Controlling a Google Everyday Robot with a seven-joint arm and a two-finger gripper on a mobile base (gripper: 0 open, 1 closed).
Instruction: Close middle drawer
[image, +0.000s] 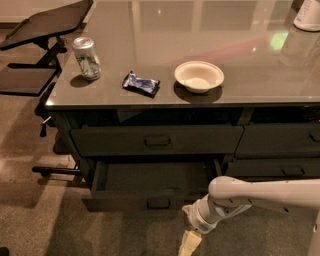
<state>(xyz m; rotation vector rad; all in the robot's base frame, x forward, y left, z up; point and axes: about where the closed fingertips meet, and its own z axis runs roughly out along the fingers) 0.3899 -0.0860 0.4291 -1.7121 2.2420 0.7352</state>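
The middle drawer (150, 179) is a wide, shallow dark grey tray under the desk, standing partly open. Its low front panel carries a small bar handle (158, 202). My gripper (190, 242) is at the bottom of the camera view, at the end of my white arm (250, 192) that comes in from the right. It hangs just below and to the right of the drawer's front panel, close to the handle. Whether it touches the panel does not show. The drawer above (157, 141), taller-fronted with the same handle, is shut.
On the glossy desktop (260, 60) stand a soda can (86, 58), a blue snack packet (141, 83) and a white bowl (199, 76). More shut drawers (280, 142) are at the right. A dark chair or stand (40, 30) is at the left, on carpet.
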